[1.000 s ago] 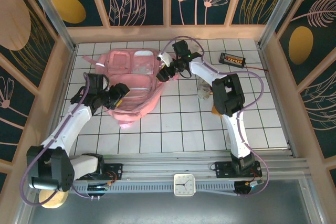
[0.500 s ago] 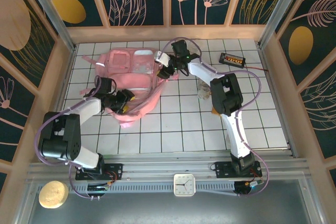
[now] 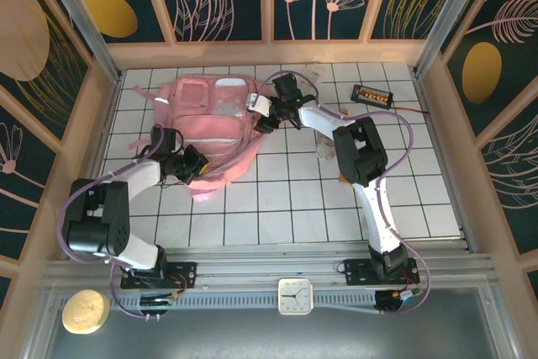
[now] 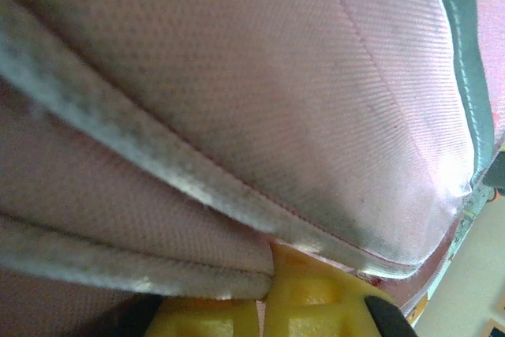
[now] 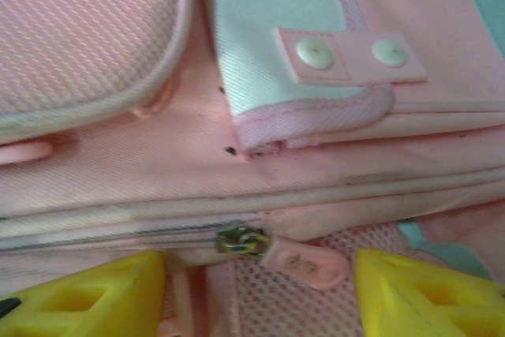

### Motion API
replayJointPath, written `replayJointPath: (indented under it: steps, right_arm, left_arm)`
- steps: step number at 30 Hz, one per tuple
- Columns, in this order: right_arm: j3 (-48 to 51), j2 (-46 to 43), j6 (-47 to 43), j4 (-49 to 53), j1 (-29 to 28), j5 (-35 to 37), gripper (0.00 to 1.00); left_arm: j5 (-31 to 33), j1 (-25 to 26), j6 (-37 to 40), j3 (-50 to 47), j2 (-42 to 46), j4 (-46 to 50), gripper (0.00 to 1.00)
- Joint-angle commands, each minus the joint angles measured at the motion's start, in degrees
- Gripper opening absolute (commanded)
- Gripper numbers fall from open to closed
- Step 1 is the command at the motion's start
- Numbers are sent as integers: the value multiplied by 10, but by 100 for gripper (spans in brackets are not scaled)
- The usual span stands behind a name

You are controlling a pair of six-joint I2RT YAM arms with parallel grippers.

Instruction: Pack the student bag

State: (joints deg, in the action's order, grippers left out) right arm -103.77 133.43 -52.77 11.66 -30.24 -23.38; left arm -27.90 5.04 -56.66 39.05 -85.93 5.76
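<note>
One bag [image 3: 206, 119], pink and soft, lies flat on the tiled desk [image 3: 277, 208] with its front up. Two cloth pockets show on that front. Two hands are at the bag, one on each side.

The left hand [image 3: 192, 163] is at the bag's near left edge. In its wrist view the left hand [image 4: 267, 290] has its yellow fingers [image 4: 316, 305] shut together, with their tips pressed up against folds of pink fabric. Whether any fabric is pinched between them I cannot tell.

The right hand [image 3: 262, 113] is at the bag's right edge. From its wrist camera the right hand [image 5: 252, 297] stands fairly wide and holds nothing. One zip pull [image 5: 304, 262] lies in the gap between its fingers [image 5: 87, 293], touching neither. Beyond the pull, a tab carries two snaps [image 5: 316, 54].

One small black box [image 3: 371, 94] sits well to the right of the bag.
</note>
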Motion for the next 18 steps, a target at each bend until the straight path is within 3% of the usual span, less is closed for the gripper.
replayJointPath:
  steps: [1, 8, 18]
  right_arm:
    - [-10, 31, -24, -16, 3, 47, 65]
    - [8, 38, -47, -15, -8, 64, 64]
    - [-2, 59, -47, -27, -30, 95, 46]
  left_arm:
    - [16, -11, 47, -33, 15, 70, 0]
    - [11, -16, 57, -42, 13, 71, 0]
    - [10, -17, 69, -41, 16, 84, 0]
